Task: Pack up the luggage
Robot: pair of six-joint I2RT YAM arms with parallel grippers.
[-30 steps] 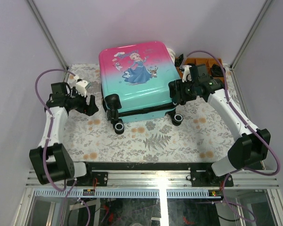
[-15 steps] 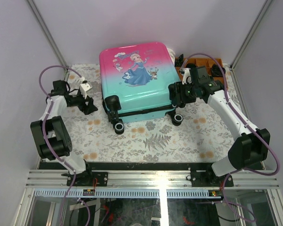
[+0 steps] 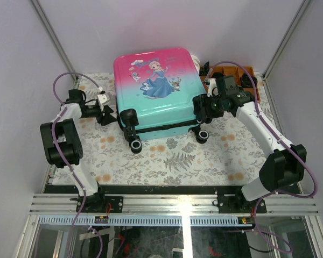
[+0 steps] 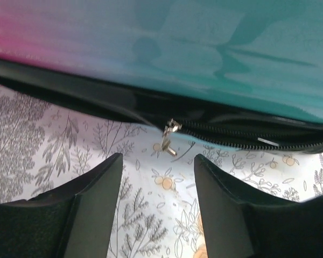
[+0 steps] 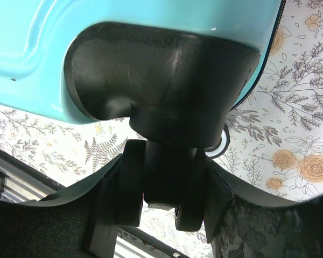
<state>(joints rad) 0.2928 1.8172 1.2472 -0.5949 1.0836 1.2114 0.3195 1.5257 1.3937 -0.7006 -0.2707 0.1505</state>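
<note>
The luggage (image 3: 156,86), a pink-to-teal hard shell with a princess print, lies flat and shut at the back middle of the table. My left gripper (image 3: 109,115) is open at its left side. In the left wrist view the gripper (image 4: 157,161) faces the black zip seam, and a metal zipper pull (image 4: 169,137) hangs just beyond the gap between the fingers (image 4: 97,188). My right gripper (image 3: 200,107) is at the luggage's right front corner. In the right wrist view it (image 5: 162,172) is shut on a black twin wheel (image 5: 161,185) under the teal shell (image 5: 124,32).
An orange compartment tray (image 3: 246,71) stands at the back right behind the right arm. Two more wheels stick out at the luggage's front, one on the left (image 3: 135,145) and one on the right (image 3: 203,134). A floral cloth (image 3: 172,161) covers the table.
My left gripper has moved right, up to the luggage's left side, and that arm's elbow has moved toward the back of the table. The right arm and the luggage have barely moved.
</note>
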